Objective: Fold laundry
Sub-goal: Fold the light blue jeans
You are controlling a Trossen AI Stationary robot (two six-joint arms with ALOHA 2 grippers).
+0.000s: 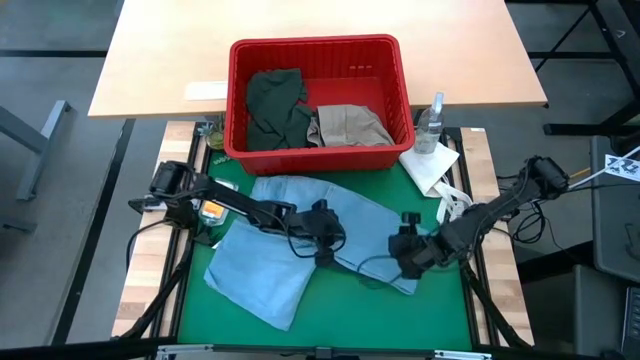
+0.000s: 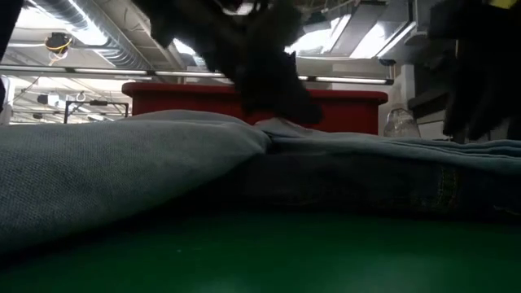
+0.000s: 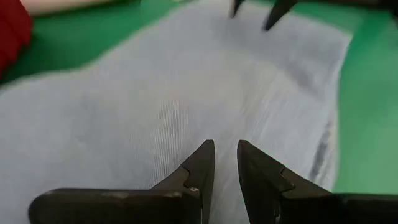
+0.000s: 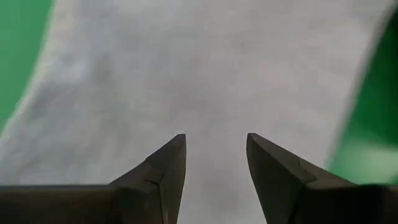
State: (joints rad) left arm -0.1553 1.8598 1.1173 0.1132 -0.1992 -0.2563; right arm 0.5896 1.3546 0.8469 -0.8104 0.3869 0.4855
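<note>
One light blue denim garment [image 1: 300, 245], one dark olive green piece [image 1: 272, 108], one beige khaki piece [image 1: 348, 125], one red plastic basket [image 1: 318, 50], one clear bottle [image 1: 431, 122], two grippers.

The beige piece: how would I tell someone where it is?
Find the red basket at the far end of the green mat. Two garments lie inside; the beige piece fills the right half, beside the dark olive green piece. It is the only tan, light-coloured cloth in there.

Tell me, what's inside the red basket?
Inside the red basket lie a dark olive green piece and a beige khaki piece, both crumpled. Anything beneath them is covered, so I can't tell.
</note>
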